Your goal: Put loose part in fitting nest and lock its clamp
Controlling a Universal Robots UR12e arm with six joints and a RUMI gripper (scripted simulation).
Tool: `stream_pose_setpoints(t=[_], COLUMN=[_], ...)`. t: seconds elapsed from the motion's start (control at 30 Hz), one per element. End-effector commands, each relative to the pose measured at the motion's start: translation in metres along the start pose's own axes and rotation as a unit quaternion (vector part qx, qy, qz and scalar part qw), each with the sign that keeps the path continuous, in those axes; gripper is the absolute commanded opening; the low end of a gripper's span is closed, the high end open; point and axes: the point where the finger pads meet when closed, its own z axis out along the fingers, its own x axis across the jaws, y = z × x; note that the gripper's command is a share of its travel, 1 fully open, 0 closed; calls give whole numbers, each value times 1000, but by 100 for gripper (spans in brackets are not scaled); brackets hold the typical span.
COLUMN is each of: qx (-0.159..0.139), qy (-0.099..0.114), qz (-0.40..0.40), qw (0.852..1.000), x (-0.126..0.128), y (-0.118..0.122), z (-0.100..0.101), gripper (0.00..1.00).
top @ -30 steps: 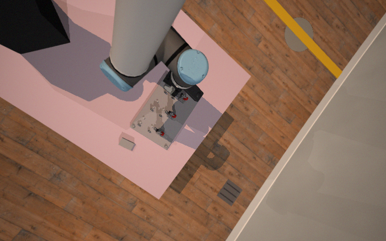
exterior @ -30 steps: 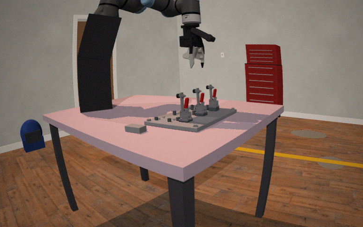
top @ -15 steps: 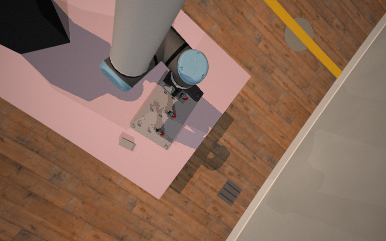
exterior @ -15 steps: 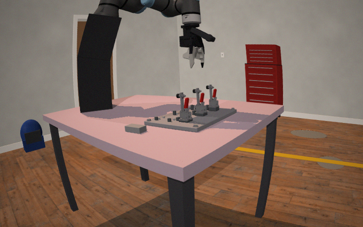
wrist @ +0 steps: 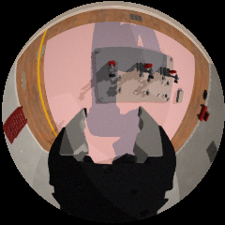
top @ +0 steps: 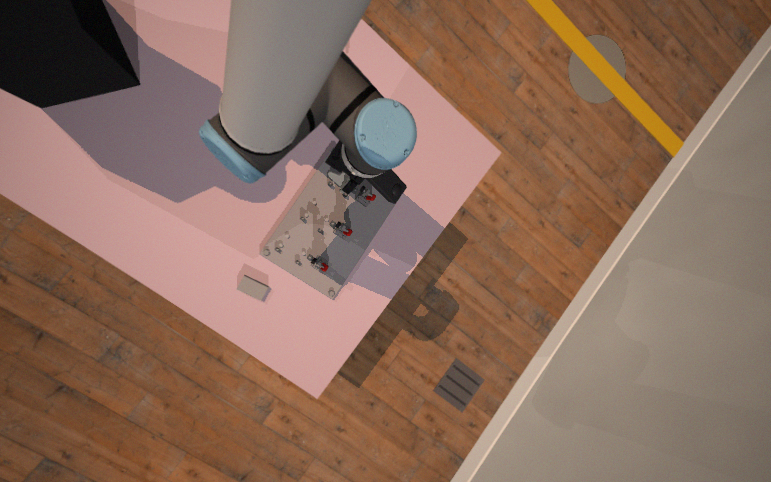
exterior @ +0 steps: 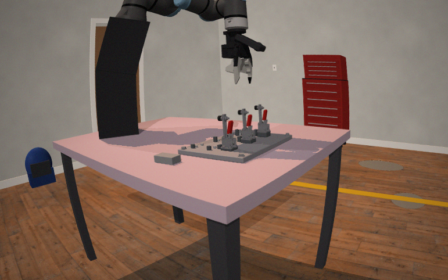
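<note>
Pink table (exterior: pixel 197 180) on a wooden floor carries a grey fixture plate (exterior: pixel 253 153) with three upright clamps, handles (exterior: pixel 230 126) red. Loose grey block (exterior: pixel 167 158) lies on the table just beside the plate's near end, apart from it. Gripper (exterior: pixel 242 79) hangs high above the fixture, fingers partly open and holding nothing.

The loose part (exterior: pixel 167 158) lies on the table (exterior: pixel 197 184) beside the fixture (exterior: pixel 239 151).
</note>
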Motion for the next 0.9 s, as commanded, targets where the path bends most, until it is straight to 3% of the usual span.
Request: stream_pose_setpoints(t=[0.0, 0.43, 0.73, 0.87], qx=[1, -1, -1, -1], qy=[0, 0, -1, -1], qz=[-1, 1, 1, 1], qw=[1000, 1000, 1000, 1000], x=[-1, 11, 39, 63], y=[-1, 3, 7, 8], z=[0, 1, 1, 1], gripper=[59, 59, 59, 59])
